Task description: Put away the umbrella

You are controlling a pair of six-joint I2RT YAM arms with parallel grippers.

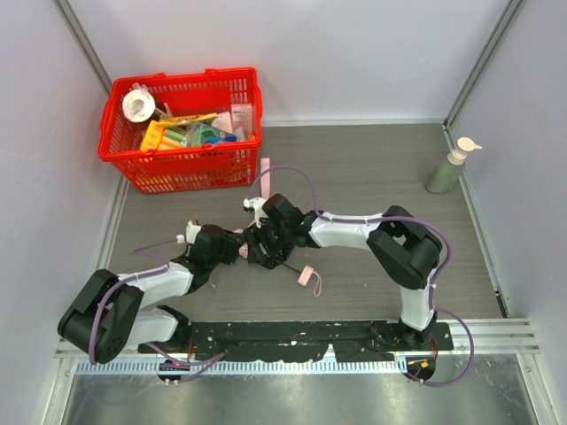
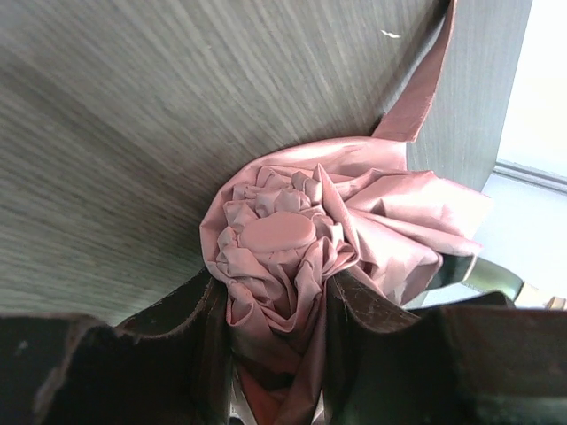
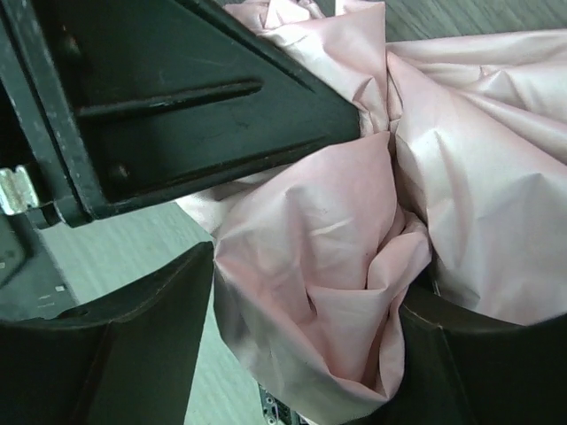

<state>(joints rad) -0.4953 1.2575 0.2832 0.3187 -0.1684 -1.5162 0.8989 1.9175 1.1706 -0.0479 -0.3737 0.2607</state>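
Fingers point(image 2: 177, 345) pinch the umbrella point(image 2: 292, 239) (red basket point(image 1: 182, 168) well apart).

Left tool point(image 2: 276, 354) clamps bunched umbrella point(image 2: 292, 239).

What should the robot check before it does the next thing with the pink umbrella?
1. Left gripper grips the umbrella: ok, fingers pinch its bunched top.
2. Right gripper grips it: not ok, its fingers are opening around the fabric.
3. Fabric rolled tidy: not ok, loose and crumpled.
4. Closing strap fastened: not ok, it trails on the table.
5. Grippers clear of each other: cannot tell, very close.
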